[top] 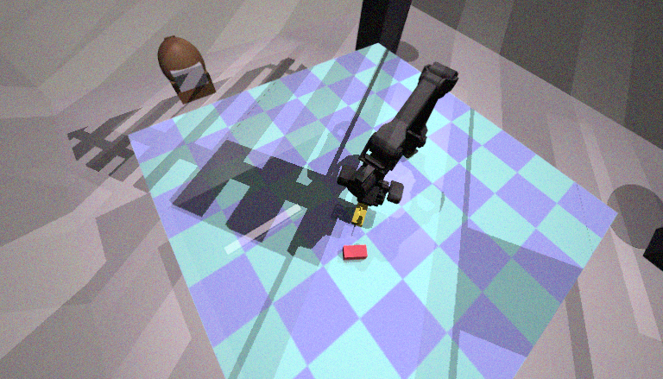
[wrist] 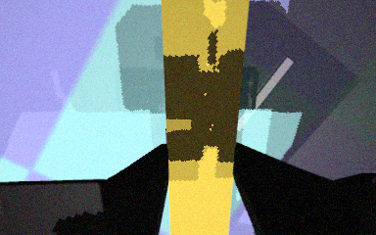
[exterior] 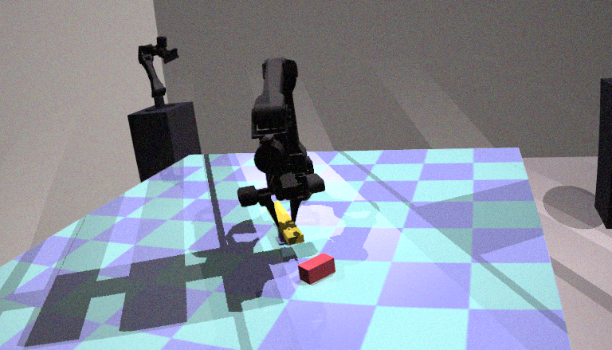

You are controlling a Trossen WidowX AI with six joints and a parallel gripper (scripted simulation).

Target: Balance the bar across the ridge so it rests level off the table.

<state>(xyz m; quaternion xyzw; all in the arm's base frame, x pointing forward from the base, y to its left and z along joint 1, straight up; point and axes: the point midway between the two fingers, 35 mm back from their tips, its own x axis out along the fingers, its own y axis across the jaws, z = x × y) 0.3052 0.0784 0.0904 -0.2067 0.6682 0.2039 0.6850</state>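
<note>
My gripper (top: pixel 365 203) (exterior: pixel 284 205) (wrist: pixel 199 151) is shut on a yellow bar (top: pixel 360 215) (exterior: pixel 289 230) (wrist: pixel 203 29) around its middle. The bar slopes down away from the fingers, and its lower end hangs just above the checkered table (top: pixel 513 198) (exterior: pixel 429 256). A thin dark patch shows on the table right under that end; I cannot tell whether it is anything solid or whether the two touch. A red block (top: pixel 355 251) (exterior: pixel 316 268) lies flat on the table a short way in front of the bar, apart from it. In the wrist view the bar fills the middle between my dark fingers.
A pale thin strip (top: pixel 263 228) (wrist: pixel 274 80) lies on the table right of the gripper. A brown rounded object (top: pixel 183 65) and a black pillar (top: pixel 386 3) (exterior: pixel 164 139) stand off the table's far side. A dark box (exterior: pixel 604 147) stands to the left.
</note>
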